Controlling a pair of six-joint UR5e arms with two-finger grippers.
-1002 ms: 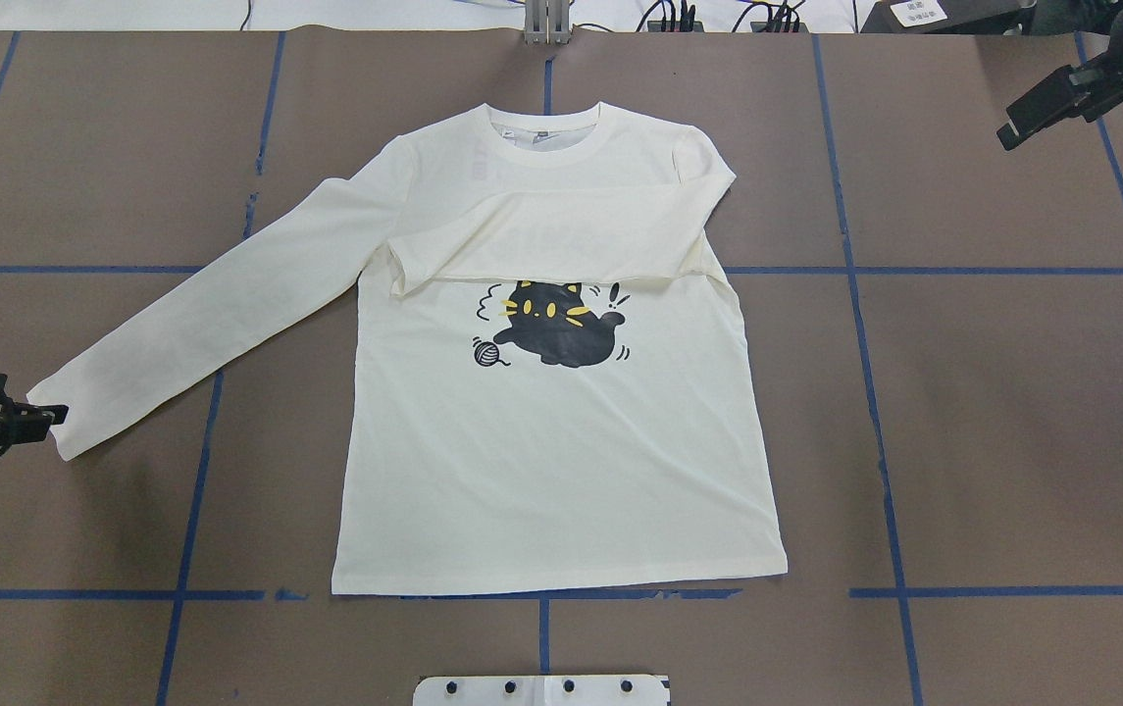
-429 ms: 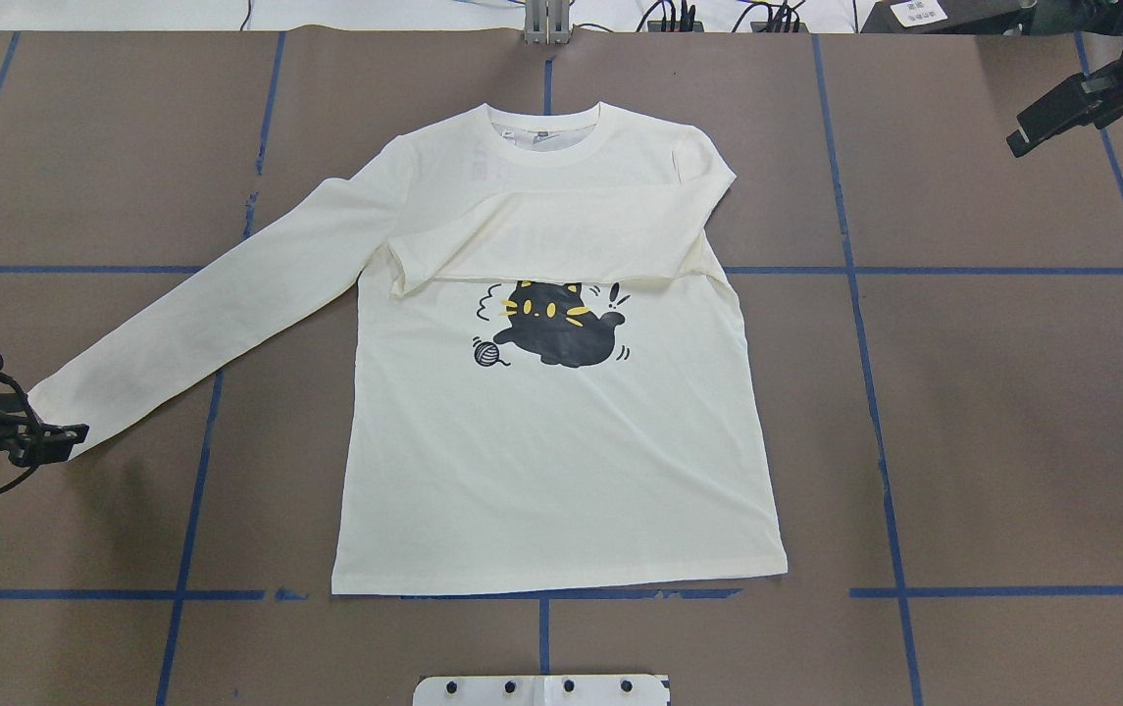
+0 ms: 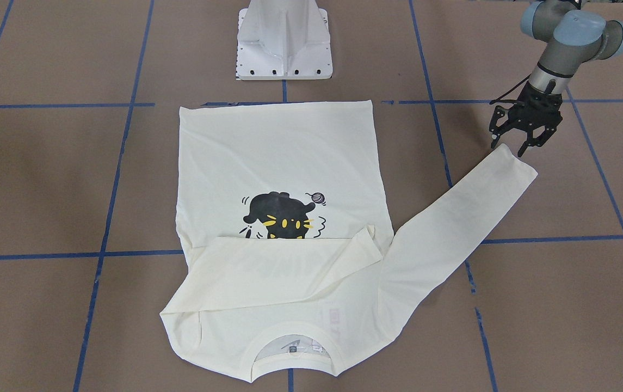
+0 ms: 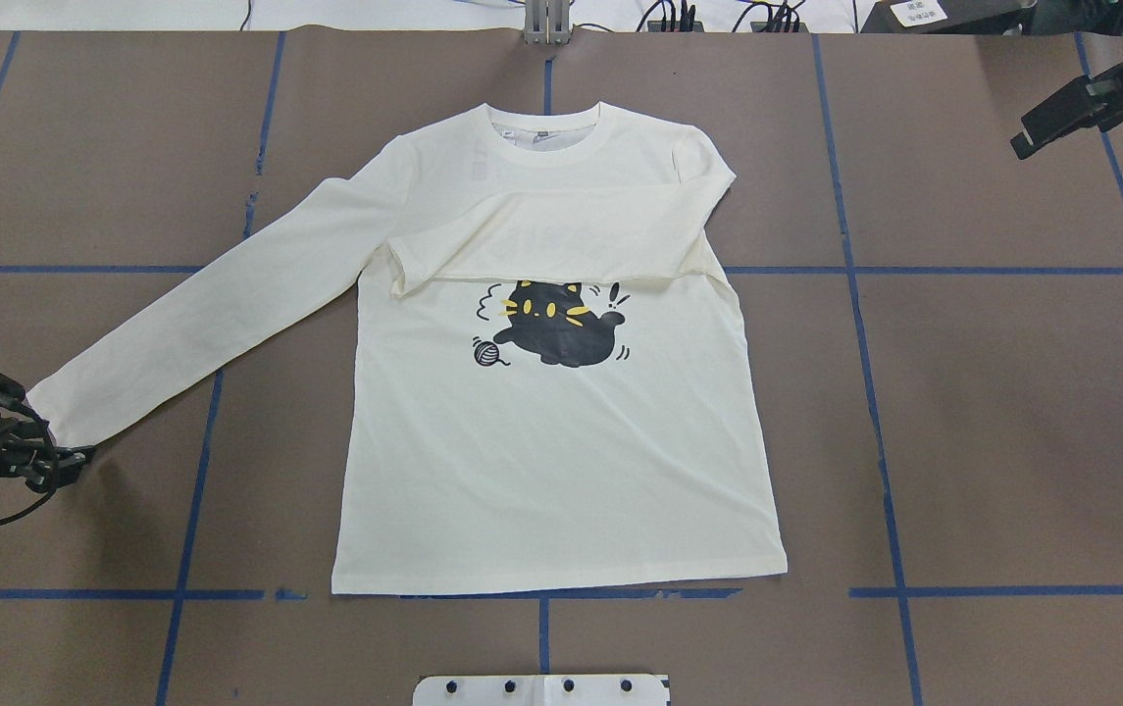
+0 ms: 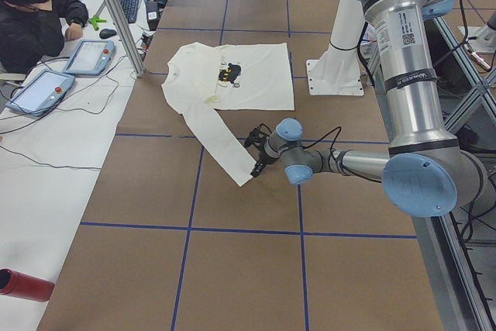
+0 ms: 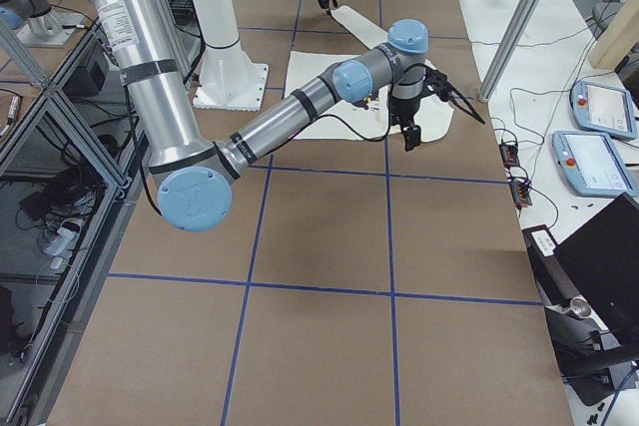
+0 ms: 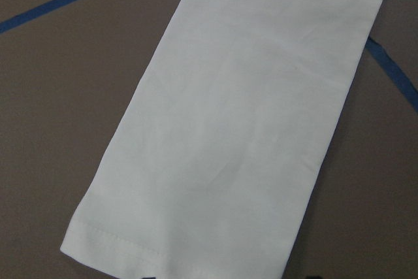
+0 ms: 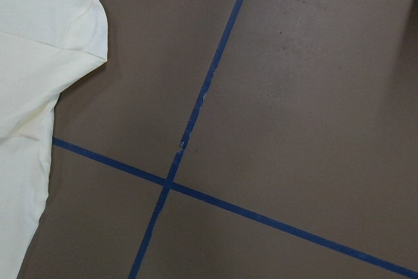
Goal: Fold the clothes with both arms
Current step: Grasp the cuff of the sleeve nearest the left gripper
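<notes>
The cream long-sleeved T-shirt [image 4: 561,461] lies flat on the brown counter [image 4: 1012,392], print side up, with its hem toward my base and its collar on the far side. One sleeve [image 4: 561,235] is folded across the chest just above the black cat print [image 4: 556,333]. The other sleeve [image 4: 208,304] stretches out diagonally toward my left.

My left jaws are released and spread. They hang tips down at the cuff [image 3: 512,163] of that stretched sleeve, and one tip sits just beside the cuff's corner. My right jaws are also released, hold nothing, and are well apart from the shirt near the counter's far right corner.

The front-facing view shows the left jaws parted above the cuff, which the overhead view blurs into a dark shape. The left wrist view shows the cuff's stitched hem filling the lower frame. The right wrist view shows only the shirt's shoulder edge and crossing blue tape lines [image 8: 196,115]. The right-side view shows my right jaws spread.
</notes>
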